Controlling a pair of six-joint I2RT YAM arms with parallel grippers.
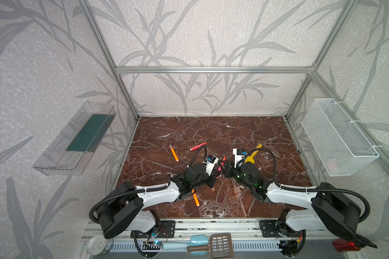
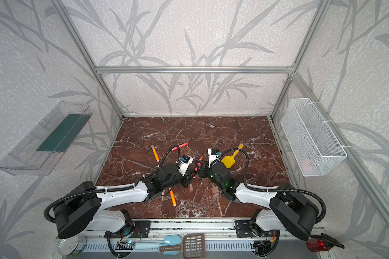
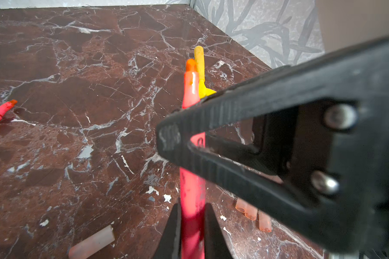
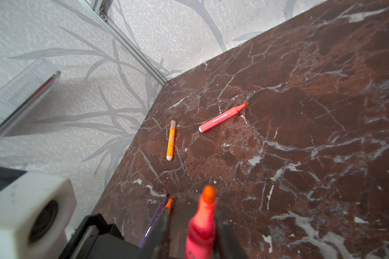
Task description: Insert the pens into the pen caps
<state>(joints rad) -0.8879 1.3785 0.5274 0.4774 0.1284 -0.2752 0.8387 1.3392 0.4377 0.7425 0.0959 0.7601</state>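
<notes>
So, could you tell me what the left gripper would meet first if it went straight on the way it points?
Most likely the right gripper, which crosses the red-pink pen just ahead of the left gripper; depth is unclear.

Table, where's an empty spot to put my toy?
Bare: the far strip between back wall and lying red-pink pen; the right side past the yellow spatula. Crowded: the middle, where left end effector and right end effector grip the held pen, caps nearby.
</notes>
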